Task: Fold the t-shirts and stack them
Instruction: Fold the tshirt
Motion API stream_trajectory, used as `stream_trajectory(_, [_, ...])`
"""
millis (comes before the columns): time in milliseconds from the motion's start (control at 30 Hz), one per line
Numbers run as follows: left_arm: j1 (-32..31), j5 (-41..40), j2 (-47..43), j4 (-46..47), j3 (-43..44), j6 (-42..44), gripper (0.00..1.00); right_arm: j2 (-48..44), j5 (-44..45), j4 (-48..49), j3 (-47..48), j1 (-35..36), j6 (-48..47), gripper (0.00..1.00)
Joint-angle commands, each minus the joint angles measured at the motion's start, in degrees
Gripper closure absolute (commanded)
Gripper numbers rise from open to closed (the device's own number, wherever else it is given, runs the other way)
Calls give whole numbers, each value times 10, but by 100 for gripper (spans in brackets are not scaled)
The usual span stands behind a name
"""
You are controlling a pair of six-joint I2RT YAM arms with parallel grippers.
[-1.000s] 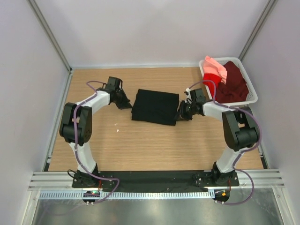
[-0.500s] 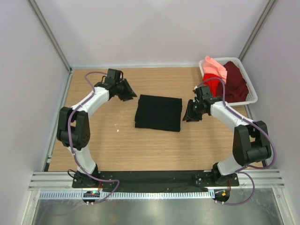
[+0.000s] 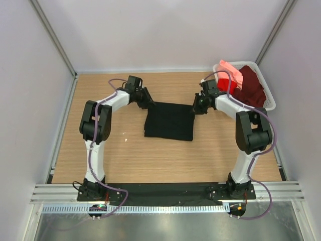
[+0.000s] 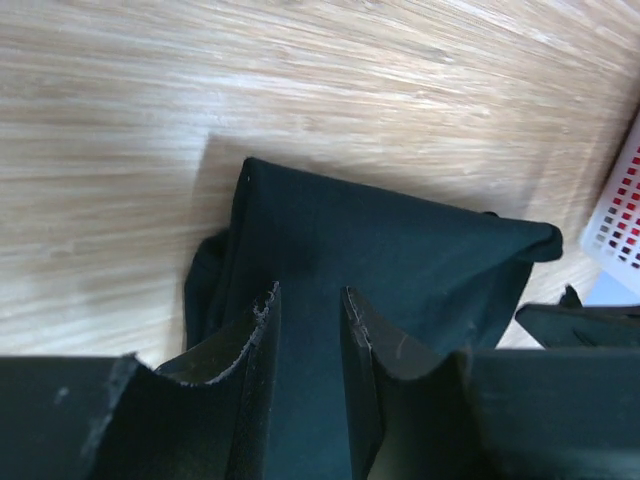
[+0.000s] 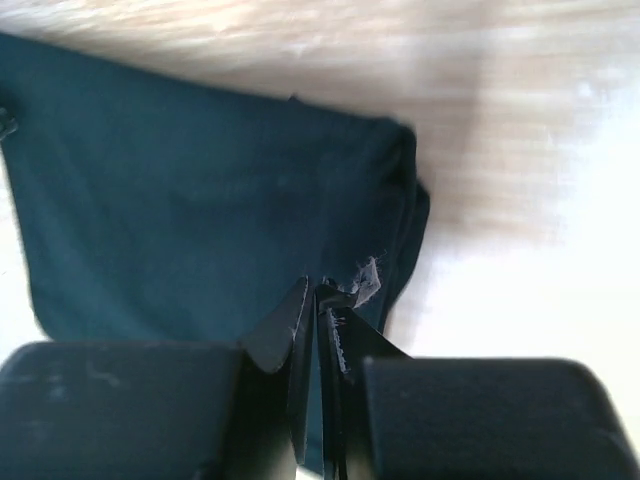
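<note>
Left gripper (image 3: 149, 103) and right gripper (image 3: 197, 109) down at the far corners of the folded black t-shirt (image 3: 169, 120).

Left gripper open, a clear gap between its fingers (image 4: 262, 330), low over the far left corner of the black t-shirt; touching it or just above, hard to tell. Right gripper pressed almost shut at the far right edge of the black t-shirt; cloth caught inside or not, cannot tell, and all blurry there. Black t-shirt in a flat folded block on the wooden table (image 3: 125, 150), between the two arms. To the right of the black t-shirt, a white basket (image 3: 273, 103) with a maroon t-shirt (image 3: 251, 88), a red t-shirt (image 3: 225, 85) and a salmon-pink t-shirt (image 3: 230, 70), all bunched up and partly hiding one another. Only a cut-off corner of the basket in the left wrist view.
</note>
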Motion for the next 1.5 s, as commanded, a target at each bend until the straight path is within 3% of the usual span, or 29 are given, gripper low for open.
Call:
stream_trajectory(0, [2,-3,3,14,38,22,68,35,4,16,55,-1,-18,88])
stream_trajectory(267, [4,-48,32,-4,65,32,68,98,72,15,116,-11,-13,88])
stream_trajectory(400, [8,-89,52,-23,80,36,68,95,126,32,93,-19,5,85])
stream_trajectory(633, [14,-76,61,-25,100,39,67,94,127,54,77,-20,5,80])
stream_trajectory(933, [36,-44,5,-79,117,81,60,15,115,-22,93,-24,3,60])
stream_trajectory(1167, [21,-31,-120,-100,4,106,60,-62,45,-26,22,-23,10,65])
stream_trajectory(1300, [9,26,-206,-47,-135,78,60,-101,-97,27,-58,-21,23,72])
stream_trajectory(1367, [4,64,-222,9,-183,51,59,-113,-106,39,-87,-20,28,72])
stream_trajectory(1467, [3,49,-223,16,-233,56,58,-126,-104,65,-140,-20,33,72])
